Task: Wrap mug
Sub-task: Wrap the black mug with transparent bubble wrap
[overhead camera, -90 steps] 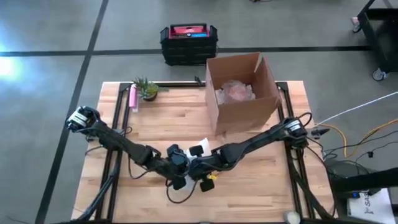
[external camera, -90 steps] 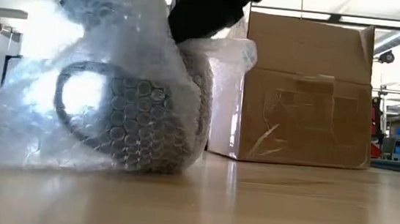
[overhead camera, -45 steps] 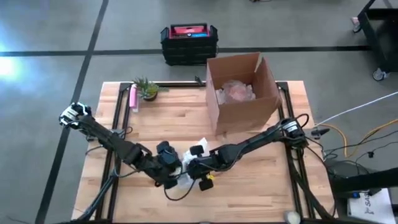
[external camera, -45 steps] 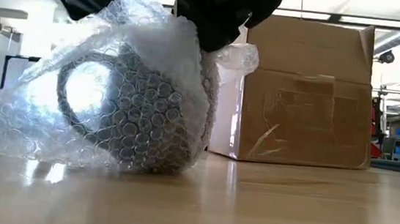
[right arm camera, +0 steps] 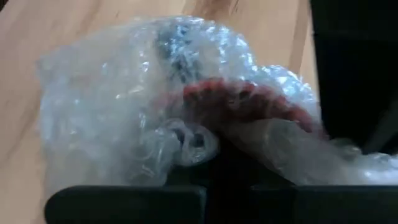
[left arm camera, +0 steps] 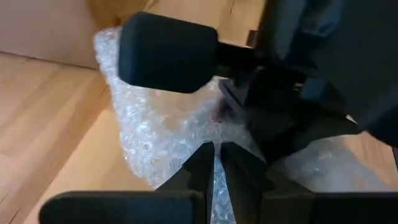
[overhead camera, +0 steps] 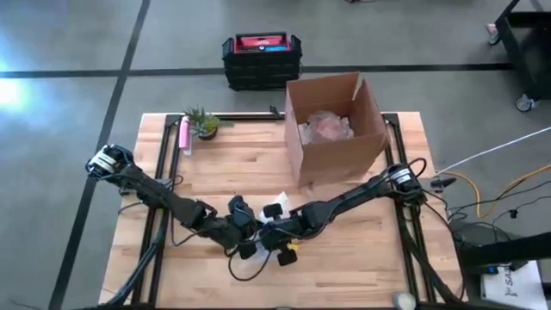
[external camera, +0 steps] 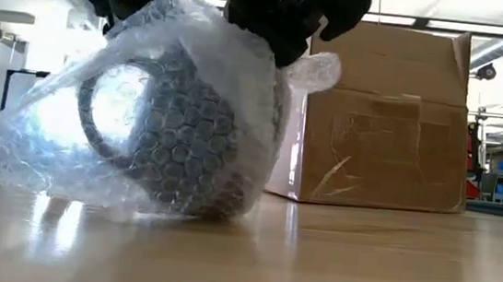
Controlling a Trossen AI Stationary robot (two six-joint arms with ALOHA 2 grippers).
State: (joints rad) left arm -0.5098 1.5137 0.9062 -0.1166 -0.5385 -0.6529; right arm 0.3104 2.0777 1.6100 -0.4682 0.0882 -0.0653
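A dark grey mug (external camera: 177,143) is covered in clear bubble wrap (external camera: 38,148) and stands tilted near the middle of the table's near edge, its handle ring (external camera: 96,121) facing the left. A loose skirt of wrap trails onto the wood on that side. My left gripper (overhead camera: 247,238) and right gripper (overhead camera: 274,231) meet above the mug, each shut on the wrap. In the right wrist view the mug's reddish inside (right arm camera: 249,102) shows through the wrap. My left gripper pinches a thin piece of the bubble wrap (left arm camera: 215,144) between its two fingers, coming slanting down from the table's left; the wrap runs taut over the mug's top. My right gripper is shut on a bunched fold of wrap (right arm camera: 189,142) at the mug's top, from above and from the right; the wrap hides the fingertips.
An open cardboard box (overhead camera: 336,129) with a wrapped item inside stands at the far right of the table, close behind the mug. A small potted plant (overhead camera: 202,122) and a pink object (overhead camera: 183,135) sit at the far left. Bare wood lies to the near left and right.
My left gripper has swung toward the table's left edge and come back toward the mug. The wrap has been drawn over the mug's top and pulled tighter. The mug has tipped from nearly upright to tilted, shifting slightly toward the right.
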